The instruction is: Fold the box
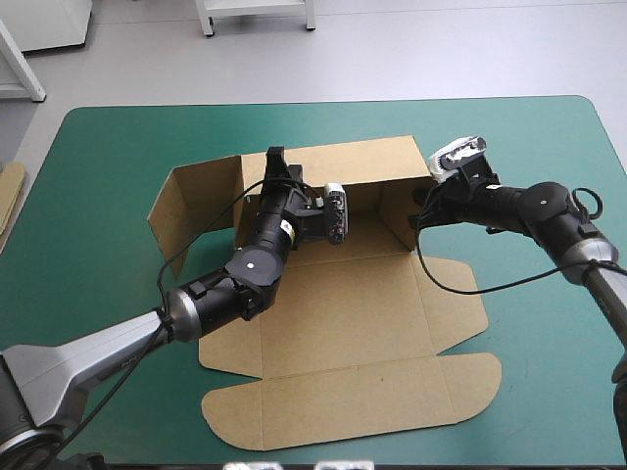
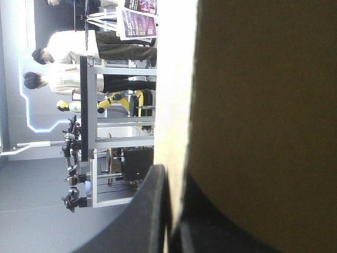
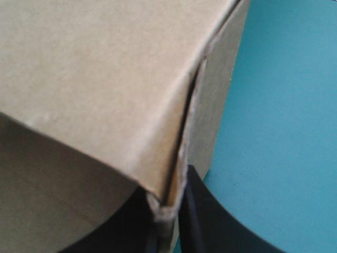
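Note:
The brown box lies in the middle of the teal-green table, its floor and front lid flat. Its back wall stands raised, and a side flap stands up at the left. My left gripper is shut on the back wall's left end. In the left wrist view the board runs between the fingers of that gripper. My right gripper pinches the wall's right corner. In the right wrist view that gripper is shut on the folded corner of the box.
More brown board shows at the table's left edge. Bare teal-green cover surrounds the box on the far, right and left sides, and lies beside the gripped corner.

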